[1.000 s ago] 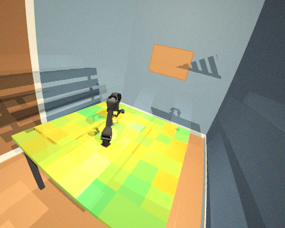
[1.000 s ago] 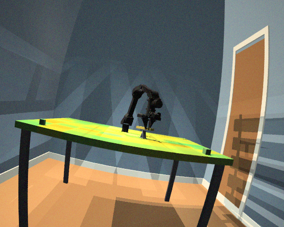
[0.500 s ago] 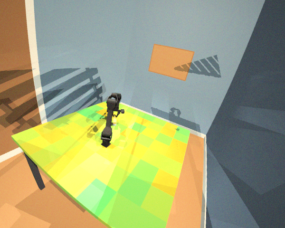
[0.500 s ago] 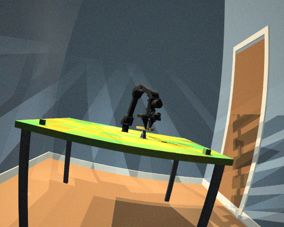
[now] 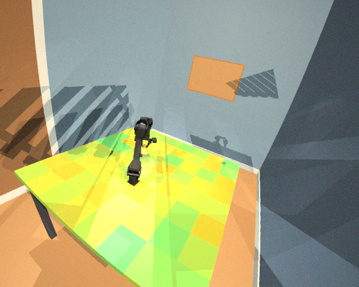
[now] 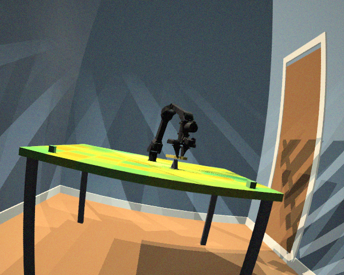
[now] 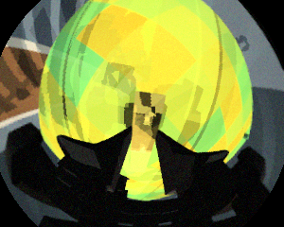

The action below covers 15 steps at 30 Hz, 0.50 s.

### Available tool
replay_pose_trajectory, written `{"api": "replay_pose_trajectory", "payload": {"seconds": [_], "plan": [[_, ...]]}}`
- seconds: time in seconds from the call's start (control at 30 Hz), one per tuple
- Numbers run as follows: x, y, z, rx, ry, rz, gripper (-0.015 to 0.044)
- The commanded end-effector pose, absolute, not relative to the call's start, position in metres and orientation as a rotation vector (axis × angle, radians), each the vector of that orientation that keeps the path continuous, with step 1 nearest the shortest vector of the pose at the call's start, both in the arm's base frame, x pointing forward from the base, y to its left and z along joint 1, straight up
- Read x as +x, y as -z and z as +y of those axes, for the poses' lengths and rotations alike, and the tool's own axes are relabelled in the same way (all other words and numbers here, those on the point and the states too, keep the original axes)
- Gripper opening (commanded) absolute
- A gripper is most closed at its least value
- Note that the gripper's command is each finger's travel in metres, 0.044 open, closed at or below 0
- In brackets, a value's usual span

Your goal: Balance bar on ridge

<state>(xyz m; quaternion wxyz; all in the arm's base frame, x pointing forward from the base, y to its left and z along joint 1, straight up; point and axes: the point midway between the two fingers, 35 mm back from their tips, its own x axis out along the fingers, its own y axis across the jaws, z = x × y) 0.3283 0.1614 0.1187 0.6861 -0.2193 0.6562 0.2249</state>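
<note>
The yellow-tan bar is between the fingers of my gripper, which is shut on it. In the exterior view the bar is close to level and clear of the table, crossing just over the top of the small grey ridge. Whether the bar's underside touches the ridge top is too small to tell. In the wrist view the bar runs away from between the fingertips, with dark patches beside and on it. The ridge is not clearly seen there. In the top view the arm partly hides the fingers.
The patchwork green and yellow table carries the arm's base close to the ridge. Two small dark green blocks stand near the table's edge in the exterior view, one at the left and one at the right. Shadows cross the tabletop.
</note>
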Motion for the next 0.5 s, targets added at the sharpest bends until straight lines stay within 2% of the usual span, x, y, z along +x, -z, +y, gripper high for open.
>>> {"api": "replay_pose_trajectory", "payload": {"seconds": [0.0, 0.47], "plan": [[0.3274, -0.1161, 0.1605, -0.495, -0.503, 1.476, 0.0], [0.3274, -0.1149, 0.1605, -0.495, -0.503, 1.476, 0.0]]}}
